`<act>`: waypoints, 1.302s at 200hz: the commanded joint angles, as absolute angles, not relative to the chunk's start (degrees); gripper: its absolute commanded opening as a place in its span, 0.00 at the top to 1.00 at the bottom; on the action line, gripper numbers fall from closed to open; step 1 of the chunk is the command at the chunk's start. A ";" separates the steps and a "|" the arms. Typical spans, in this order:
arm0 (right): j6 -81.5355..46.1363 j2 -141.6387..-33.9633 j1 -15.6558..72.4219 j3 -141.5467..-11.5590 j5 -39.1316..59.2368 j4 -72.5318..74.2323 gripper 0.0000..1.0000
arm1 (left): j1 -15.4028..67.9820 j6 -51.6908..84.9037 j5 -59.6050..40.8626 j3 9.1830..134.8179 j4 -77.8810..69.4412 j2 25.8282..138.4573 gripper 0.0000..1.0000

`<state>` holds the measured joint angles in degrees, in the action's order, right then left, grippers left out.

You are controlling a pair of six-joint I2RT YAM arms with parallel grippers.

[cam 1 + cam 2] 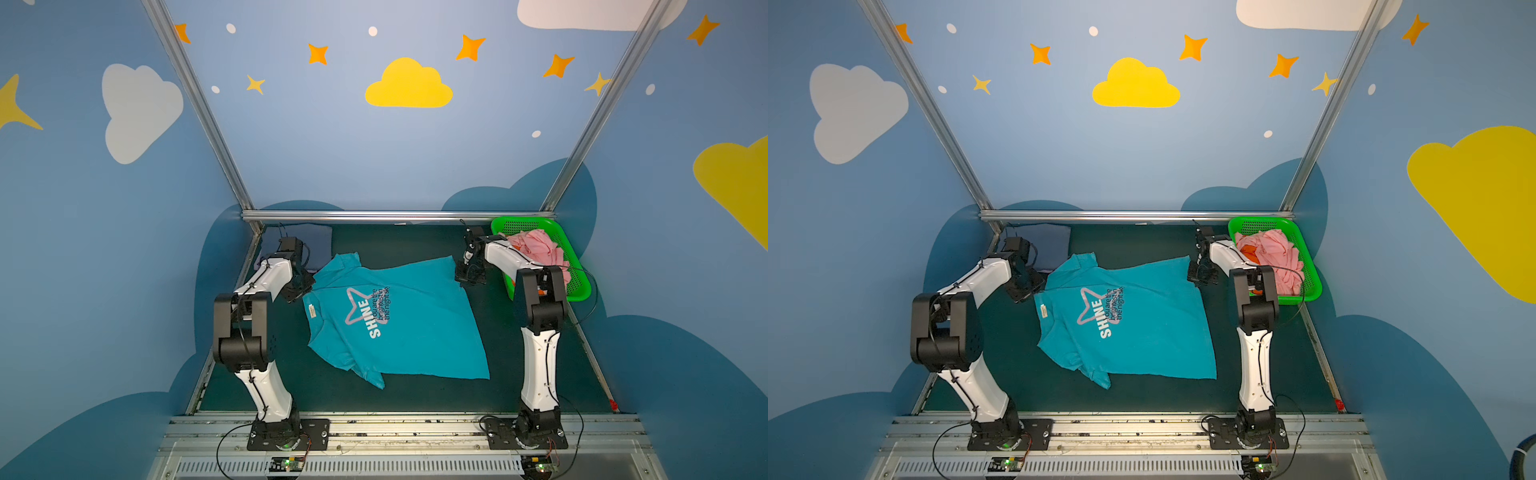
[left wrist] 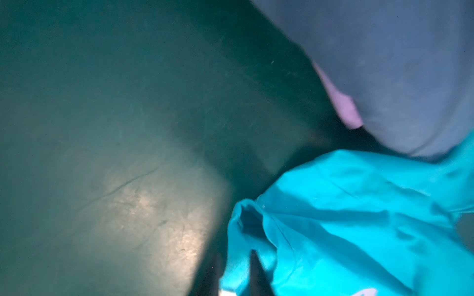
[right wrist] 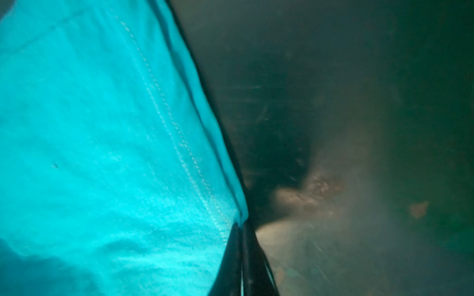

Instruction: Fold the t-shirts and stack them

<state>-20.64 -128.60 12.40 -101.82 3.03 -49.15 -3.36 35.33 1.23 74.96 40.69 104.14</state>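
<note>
Soft teal cotton t-shirt (image 1: 419,332) with white SHINE print lies spread flat between your tools. Your right gripper (image 3: 241,229) is pinched on its hem corner. Your left gripper (image 2: 234,258) is narrowly parted, shoulder cloth between the jaws. Light, limp, drapes: take it by seams.

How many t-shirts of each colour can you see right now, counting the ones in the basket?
teal t-shirt: 1, spread out
slate-blue t-shirt: 1, folded, far left corner
lavender t-shirt: 1, edge showing under the slate-blue
pink t-shirt: 1 as far as shows, crumpled in the basket
orange t-shirt: 1, mostly buried under the pink
Total: 5
</note>
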 commanded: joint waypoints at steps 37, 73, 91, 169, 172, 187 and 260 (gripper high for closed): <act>-22.08 -121.90 11.53 -97.47 0.29 -49.00 1.00 | 6.76 34.50 10.30 69.29 50.14 86.75 0.44; -22.41 -120.20 11.60 -96.44 0.53 -48.66 1.00 | 18.02 39.58 7.26 57.00 51.64 73.60 0.43; -22.26 -119.80 11.60 -96.82 0.46 -48.99 1.00 | 23.76 45.41 5.54 49.31 51.25 68.24 0.41; -22.32 -121.38 11.67 -100.56 0.70 -52.21 1.00 | 35.76 62.16 4.83 28.83 34.78 60.20 0.23; -22.32 -121.33 11.66 -100.48 0.70 -52.18 1.00 | 35.76 62.36 4.90 28.57 34.12 60.25 0.23; -22.32 -121.22 11.73 -100.04 0.62 -52.13 1.00 | 35.76 63.47 5.27 27.18 31.20 60.63 0.25; -21.78 -121.62 11.78 -99.77 0.00 -52.39 1.00 | 35.73 66.66 9.69 29.50 37.16 63.25 0.96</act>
<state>-22.02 -121.80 11.77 -99.35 1.08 -51.00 35.66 64.45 5.82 26.81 30.06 64.34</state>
